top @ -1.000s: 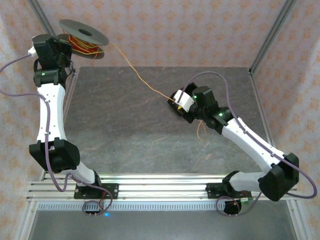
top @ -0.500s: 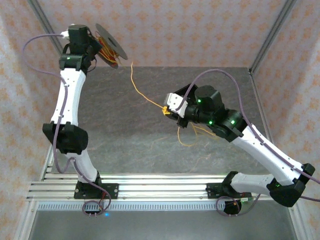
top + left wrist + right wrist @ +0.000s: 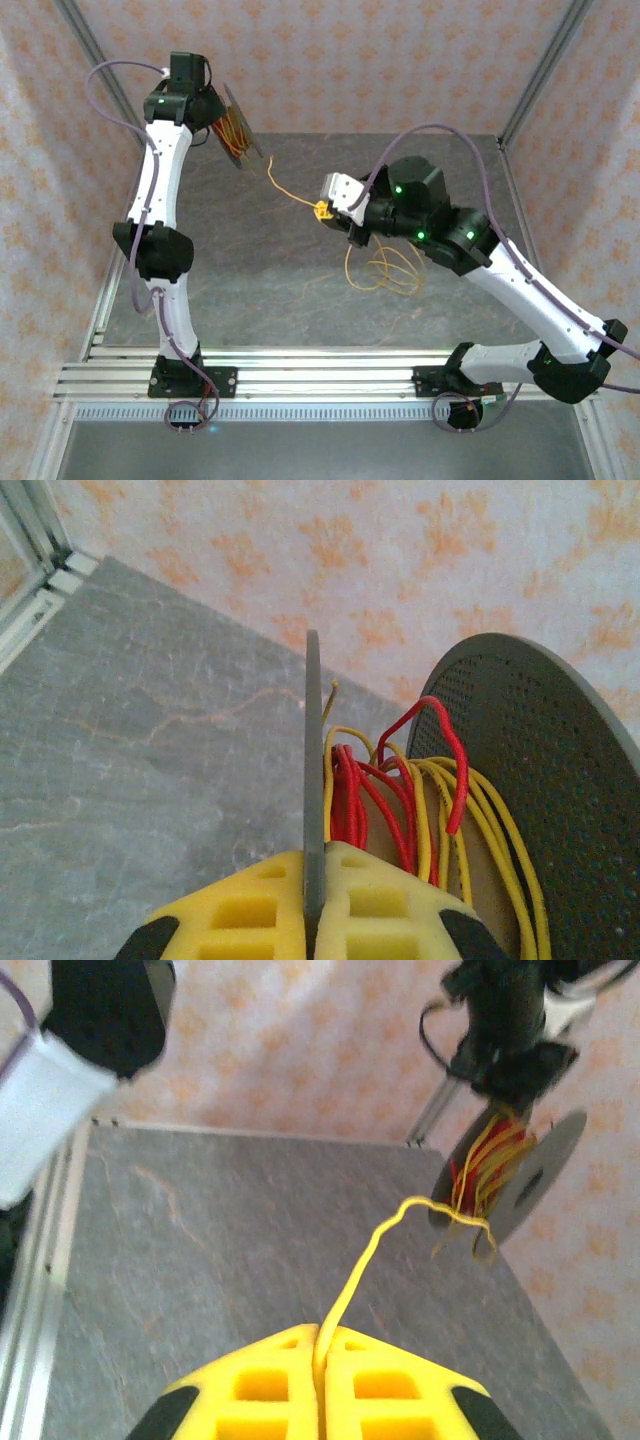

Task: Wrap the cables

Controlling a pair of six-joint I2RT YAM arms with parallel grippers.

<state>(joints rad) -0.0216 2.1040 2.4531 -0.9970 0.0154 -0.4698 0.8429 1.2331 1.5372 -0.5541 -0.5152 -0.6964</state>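
A grey two-flange spool (image 3: pixel 236 128) hangs tilted on edge at the back left. Yellow and red cables (image 3: pixel 400 800) are wound on its core. My left gripper (image 3: pixel 314 865) is shut on the spool's thin near flange (image 3: pixel 313 740), its yellow pads pressed on both sides. From the spool a wavy yellow cable (image 3: pixel 283 188) runs slack to my right gripper (image 3: pixel 322 211), which is shut on it above the table's middle. In the right wrist view the cable (image 3: pixel 362 1255) leaves the closed pads and leads to the spool (image 3: pixel 510 1175). Loose yellow-orange loops (image 3: pixel 388 268) lie under the right arm.
The dark grey table (image 3: pixel 250 270) is fenced by a metal frame with posts at the back corners (image 3: pixel 530 80). Patterned walls surround it. The left arm (image 3: pixel 160 200) stands tall along the left edge; the right arm (image 3: pixel 520 290) reaches diagonally across the right half.
The left arm swung the spool rightward and tipped it from flat to on edge. The right gripper moved left and back with the cable; the span went slack and loops gathered beneath it.
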